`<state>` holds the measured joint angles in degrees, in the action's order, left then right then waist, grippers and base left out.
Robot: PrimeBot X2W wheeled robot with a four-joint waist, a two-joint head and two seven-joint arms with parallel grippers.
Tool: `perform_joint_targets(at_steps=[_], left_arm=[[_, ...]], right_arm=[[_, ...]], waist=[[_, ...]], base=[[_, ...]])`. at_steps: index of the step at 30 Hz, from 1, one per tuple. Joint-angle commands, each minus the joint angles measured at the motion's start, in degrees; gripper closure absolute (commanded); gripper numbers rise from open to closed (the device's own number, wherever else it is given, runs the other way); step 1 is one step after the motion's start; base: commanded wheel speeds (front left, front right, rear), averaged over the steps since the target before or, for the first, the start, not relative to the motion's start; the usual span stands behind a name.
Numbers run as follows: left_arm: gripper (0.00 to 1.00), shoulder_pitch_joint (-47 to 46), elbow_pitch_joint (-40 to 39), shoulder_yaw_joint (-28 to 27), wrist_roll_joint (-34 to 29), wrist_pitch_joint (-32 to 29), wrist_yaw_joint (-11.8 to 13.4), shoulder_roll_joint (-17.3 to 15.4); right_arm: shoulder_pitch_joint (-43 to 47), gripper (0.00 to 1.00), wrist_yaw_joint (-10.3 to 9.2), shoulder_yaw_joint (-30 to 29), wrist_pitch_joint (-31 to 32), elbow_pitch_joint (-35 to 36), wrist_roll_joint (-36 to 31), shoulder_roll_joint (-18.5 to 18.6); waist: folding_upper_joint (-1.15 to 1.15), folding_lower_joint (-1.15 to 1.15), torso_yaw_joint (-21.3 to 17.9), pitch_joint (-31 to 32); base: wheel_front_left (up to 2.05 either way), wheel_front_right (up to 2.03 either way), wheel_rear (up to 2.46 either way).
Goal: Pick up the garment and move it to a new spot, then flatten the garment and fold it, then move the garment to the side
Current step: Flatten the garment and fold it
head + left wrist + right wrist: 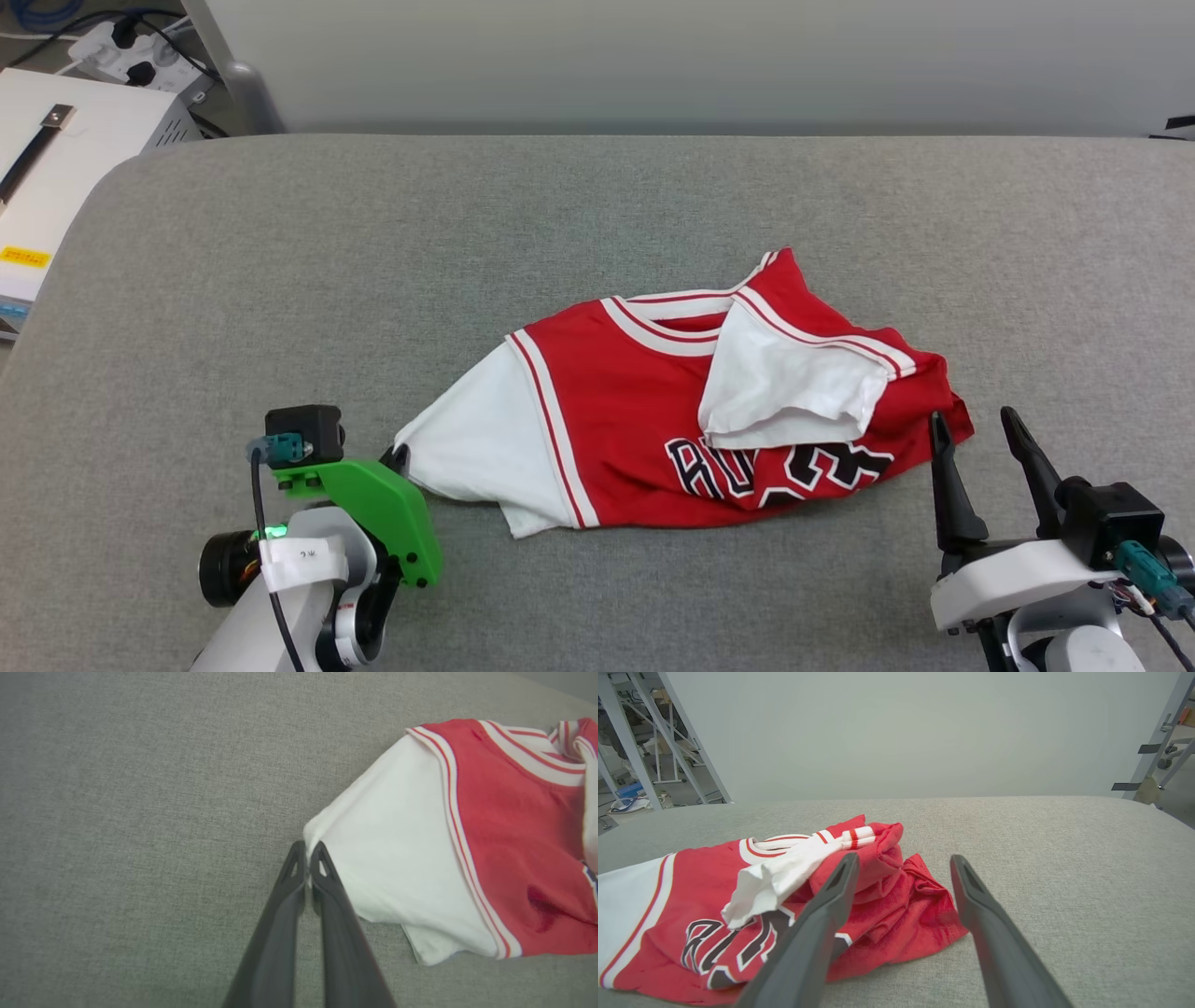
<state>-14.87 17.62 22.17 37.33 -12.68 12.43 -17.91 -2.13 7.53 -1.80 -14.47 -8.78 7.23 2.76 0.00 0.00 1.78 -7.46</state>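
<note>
Jersey [616, 411] lies in the middle of the head view, a little toward the right, on a grey woven table cover [280, 280] with a rounded corner at the upper left. We see smooth, slightly shiny red cloth in its body, matte white cloth in its sleeves, and red-and-white striped bands at the collar and armholes. One white sleeve is folded back over the chest and hides part of the black, white-outlined lettering. The other sleeve runs out toward the lower left and tapers to a point. In the right wrist view the jersey [691, 882] is bunched into soft crumpled folds at its right edge.

The left gripper [397, 457] sits at the lower left behind a green plastic bracket [383, 509]. In the left wrist view the left gripper [307, 858] has its two dark fingers pressed together on the tip of the white sleeve of the jersey [397, 858], and the cloth puckers there.

The right gripper [976, 429] points up the frame at the lower right, fingers wide apart and holding nothing. In its own view the right gripper [903, 861] stands at the crumpled red edge (we cannot tell whether it touches).
</note>
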Motion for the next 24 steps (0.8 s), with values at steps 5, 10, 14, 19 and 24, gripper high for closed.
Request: perform_joint_targets(at_steps=[5, 10, 14, 19, 24], left_arm=[[0.0, -0.41, -1.5, 0.31, -1.33, 5.78, -1.8, 0.62], [0.0, 0.21, -3.44, 1.57, -2.86, 14.74, -6.62, 0.88], [0.0, 2.13, -5.58, 2.8, -4.51, 22.98, -9.85, 1.33], [0.0, 5.04, -6.69, 2.49, -5.9, 26.88, -10.58, 2.55], [0.0, 7.22, -6.4, 2.01, -7.14, 27.52, -11.14, 3.47]], right_arm=[[0.82, 0.0, -0.04, -0.4, -0.52, -0.47, -0.67, 0.11], [1.99, 0.0, -0.04, -0.85, -0.46, -0.66, -1.51, 0.11], [2.73, 0.0, -0.04, -1.47, 0.19, 0.49, -2.42, 0.11], [2.88, 0.0, -0.04, 0.0, 3.09, 2.85, -4.76, 0.59], [1.79, 0.0, -0.04, 4.89, 11.36, 6.25, -4.92, 5.41]], waist=[[0.0, 0.0, 0.87, 1.55], [0.0, 0.0, 1.6, 4.61], [0.0, 0.0, 2.29, 6.06], [0.0, 0.0, 3.08, 6.31], [0.0, 0.0, 4.05, 5.49]], base=[[0.0, 0.0, 0.0], [0.0, 0.0, 0.0], [0.0, 0.0, 0.0], [0.0, 0.0, 0.0], [0.0, 0.0, 0.0]])
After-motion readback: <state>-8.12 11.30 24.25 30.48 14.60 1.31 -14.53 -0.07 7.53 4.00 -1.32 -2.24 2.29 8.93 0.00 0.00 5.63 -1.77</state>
